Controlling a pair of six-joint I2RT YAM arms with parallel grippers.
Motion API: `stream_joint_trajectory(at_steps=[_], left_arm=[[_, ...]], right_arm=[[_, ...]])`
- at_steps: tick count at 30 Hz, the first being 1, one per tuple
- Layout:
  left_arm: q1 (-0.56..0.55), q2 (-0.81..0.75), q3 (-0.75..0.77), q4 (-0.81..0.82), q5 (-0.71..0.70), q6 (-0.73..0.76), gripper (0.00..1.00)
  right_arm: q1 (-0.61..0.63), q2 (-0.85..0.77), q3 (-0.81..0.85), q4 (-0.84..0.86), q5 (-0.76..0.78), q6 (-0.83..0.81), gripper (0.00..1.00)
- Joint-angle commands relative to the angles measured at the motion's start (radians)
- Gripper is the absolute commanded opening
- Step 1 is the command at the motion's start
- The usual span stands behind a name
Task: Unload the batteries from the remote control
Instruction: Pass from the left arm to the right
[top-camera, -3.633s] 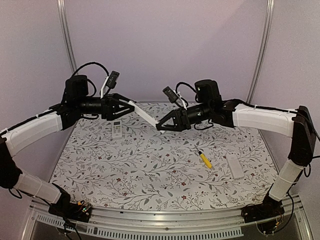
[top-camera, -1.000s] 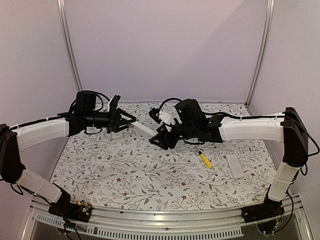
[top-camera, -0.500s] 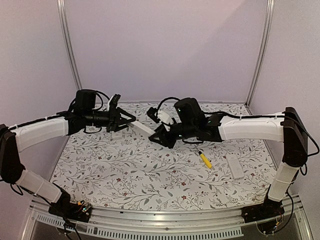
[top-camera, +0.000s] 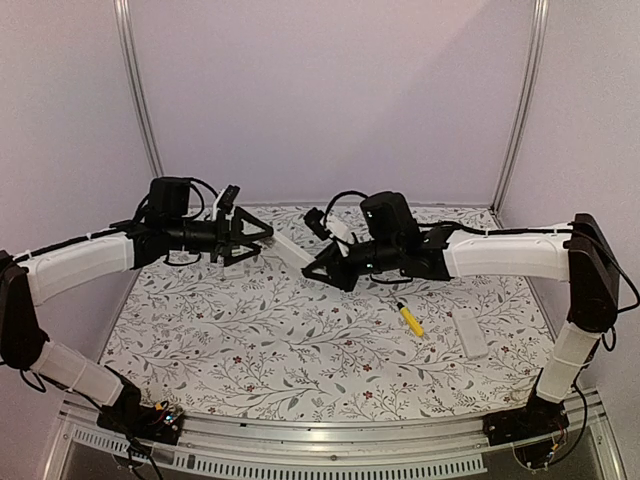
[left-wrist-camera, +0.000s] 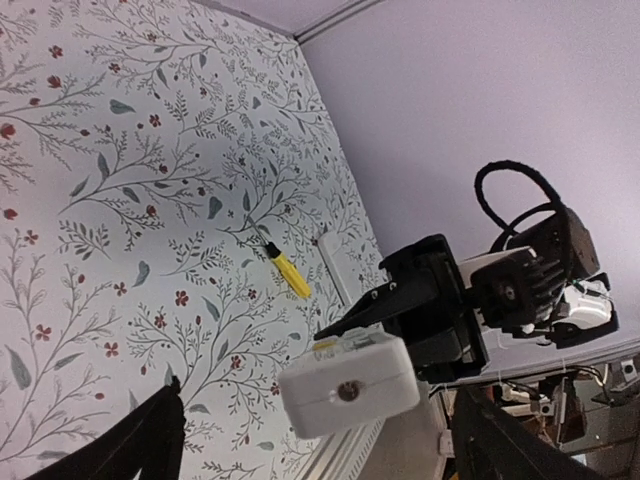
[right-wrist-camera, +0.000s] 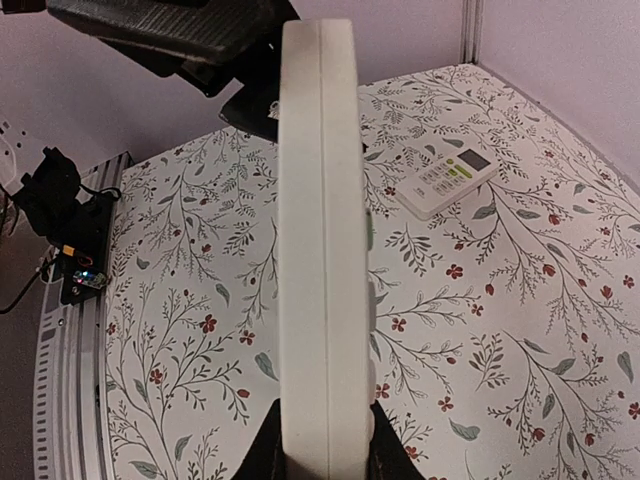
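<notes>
**Between the two claws: remote aloft, batteries not yet out**

Above the surface (top-camera: 200, 330), we are holding the remote control (top-camera: 292, 250) in the right claw (top-camera: 315, 267). Its jaws are clamping one end of the remote edge-on, so the long white body is reaching away toward the left claw (top-camera: 264, 241). The left claw is standing with its jaws spread wide. The remote's far end is sitting between them, and in that claw's own view neither finger is touching it.

We are seeing no batteries anywhere, neither on the surface below the claws nor in a jaw. We are judging that they are sitting inside the remote control, so the unloading itself is not yet done. We cannot tell whether the battery cover is on or off. A small yellowish patch is showing at the end facing the left claw, too small to read.

To the right of the right claw and nearer the arm bases, a yellow-handled tool (top-camera: 410, 320) and a white flat piece (top-camera: 470, 332) are lying on the surface, well apart from both claws. A second remote (right-wrist-camera: 445, 180) is lying face up beneath the left claw.

As we are judging it, what remains is exposing the compartment, working each cell out and setting it down.
</notes>
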Motion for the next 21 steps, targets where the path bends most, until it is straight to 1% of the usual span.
stream_joint_trajectory(at_steps=[1, 3, 6, 10, 14, 17, 21], left_arm=[[0.021, -0.058, 0.057, -0.07, -0.067, 0.188, 0.95], [0.021, -0.078, 0.068, -0.087, -0.089, 0.286, 0.96], [0.014, -0.101, 0.068, -0.084, -0.085, 0.419, 0.98], [-0.019, -0.08, 0.065, -0.092, -0.061, 0.573, 0.98], [-0.053, -0.01, 0.1, -0.104, 0.037, 0.642, 0.98], [-0.085, 0.05, 0.132, -0.105, 0.08, 0.685, 0.98], [-0.117, 0.121, 0.168, -0.105, 0.156, 0.705, 0.99]], right_arm=[[-0.056, -0.073, -0.051, 0.073, -0.124, 0.075, 0.0], [-0.083, -0.083, -0.058, 0.072, -0.18, 0.106, 0.0], [-0.125, -0.094, -0.06, 0.057, -0.276, 0.137, 0.0], [-0.17, -0.103, -0.043, -0.023, -0.395, 0.148, 0.0], [-0.179, -0.112, -0.02, -0.141, -0.451, 0.123, 0.0], [-0.178, -0.105, -0.001, -0.221, -0.505, 0.103, 0.0], [-0.178, -0.071, 0.024, -0.29, -0.56, 0.092, 0.0]])
